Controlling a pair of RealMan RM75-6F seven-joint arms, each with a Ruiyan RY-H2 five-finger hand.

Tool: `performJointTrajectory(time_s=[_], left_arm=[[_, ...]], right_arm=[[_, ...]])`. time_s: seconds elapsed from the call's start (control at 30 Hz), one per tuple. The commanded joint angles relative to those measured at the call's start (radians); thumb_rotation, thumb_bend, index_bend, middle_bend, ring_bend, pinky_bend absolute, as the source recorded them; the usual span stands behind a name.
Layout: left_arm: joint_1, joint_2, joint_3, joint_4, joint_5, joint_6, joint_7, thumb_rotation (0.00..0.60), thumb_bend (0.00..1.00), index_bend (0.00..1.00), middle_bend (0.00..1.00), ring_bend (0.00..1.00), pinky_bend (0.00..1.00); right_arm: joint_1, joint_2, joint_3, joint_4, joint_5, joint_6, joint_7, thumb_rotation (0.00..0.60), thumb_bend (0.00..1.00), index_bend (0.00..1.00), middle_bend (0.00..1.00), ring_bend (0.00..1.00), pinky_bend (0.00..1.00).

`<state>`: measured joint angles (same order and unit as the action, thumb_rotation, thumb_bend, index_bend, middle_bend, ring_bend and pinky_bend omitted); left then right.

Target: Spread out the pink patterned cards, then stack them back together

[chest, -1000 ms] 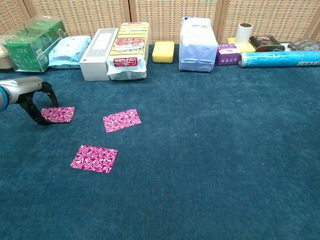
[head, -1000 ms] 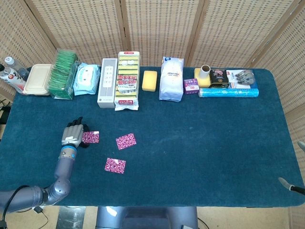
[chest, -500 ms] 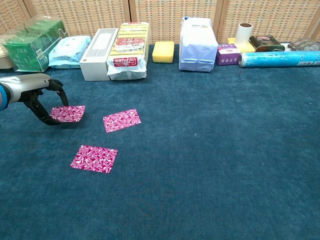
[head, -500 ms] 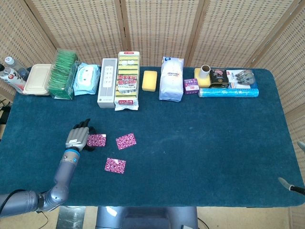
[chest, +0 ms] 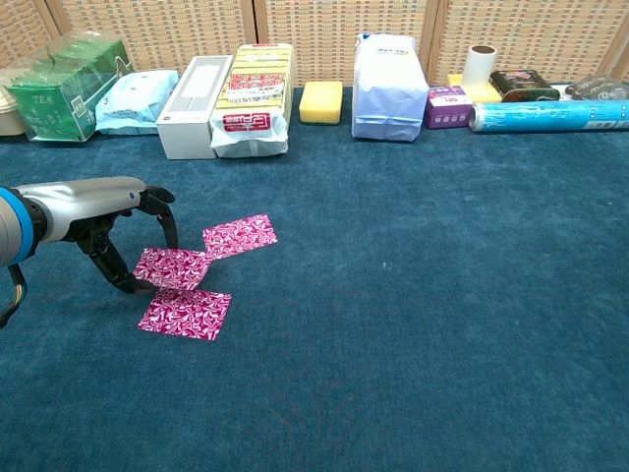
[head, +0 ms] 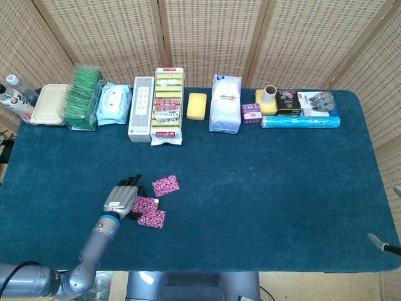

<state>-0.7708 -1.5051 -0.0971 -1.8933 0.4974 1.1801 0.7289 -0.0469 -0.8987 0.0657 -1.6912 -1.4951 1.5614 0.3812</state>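
Chest view gives you three pink cards, each a rectangle printed with a white swirl pattern on deep pink. Card one (chest: pixel 173 267) is pinched in your left hand (chest: pixel 123 236), thumb below and fingers (chest: pixel 165 211) curled over the edge nearest the hand, and is carried just above the table (chest: pixel 442 295). Card two (chest: pixel 185 313) lies flat directly in front of it, its far edge overlapped by the held card. Card three (chest: pixel 239 236) lies flat just behind and to the right, near the held card's corner; whether they touch you cannot tell. All three sit on the left front of the blue cloth.

Your right hand is just in view at the right edge of the head camera.

Along the far edge, one row of goods:
- one green tea box (chest: pixel 64 87)
- one pack of wipes (chest: pixel 138 100)
- one white box (chest: pixel 194 92)
- one pack of sponges (chest: pixel 252 98)
- one loose yellow sponge (chest: pixel 321 101)
- one white bag (chest: pixel 389 87)
- one small purple box (chest: pixel 446 106)
- one blue roll (chest: pixel 550 115)
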Motion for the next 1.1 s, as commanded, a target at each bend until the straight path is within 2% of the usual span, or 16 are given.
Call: performJointTrajectory(time_s=[0.03, 0.33, 0.6, 1.1], left_arm=[[-0.012, -0.026, 0.023, -0.039, 0.008, 0.057, 0.053, 0.6, 0.24, 0.37, 0.0, 0.0, 0.07], [-0.025, -0.054, 0.047, -0.076, -0.014, 0.117, 0.13, 0.6, 0.24, 0.37, 0.0, 0.0, 0.07], [-0.024, -0.105, 0.063, -0.061, 0.019, 0.16, 0.163, 0.6, 0.24, 0.37, 0.0, 0.0, 0.07], [-0.021, -0.146, 0.048, -0.035, -0.024, 0.176, 0.196, 0.6, 0.24, 0.37, 0.0, 0.0, 0.07]], right_arm=[[0.0, 0.001, 0.0, 0.0, 0.0, -0.002, 0.002, 0.6, 0.01, 0.08, 0.0, 0.0, 0.0], [-0.001, 0.005, 0.0, -0.001, 0.001, -0.001, 0.009, 0.6, 0.01, 0.08, 0.0, 0.0, 0.0], [-0.001, 0.004, 0.0, 0.0, 0.0, 0.0, 0.01, 0.6, 0.01, 0.08, 0.0, 0.0, 0.0], [-0.002, 0.005, -0.001, 0.004, -0.001, 0.002, 0.016, 0.6, 0.01, 0.08, 0.0, 0.0, 0.0]])
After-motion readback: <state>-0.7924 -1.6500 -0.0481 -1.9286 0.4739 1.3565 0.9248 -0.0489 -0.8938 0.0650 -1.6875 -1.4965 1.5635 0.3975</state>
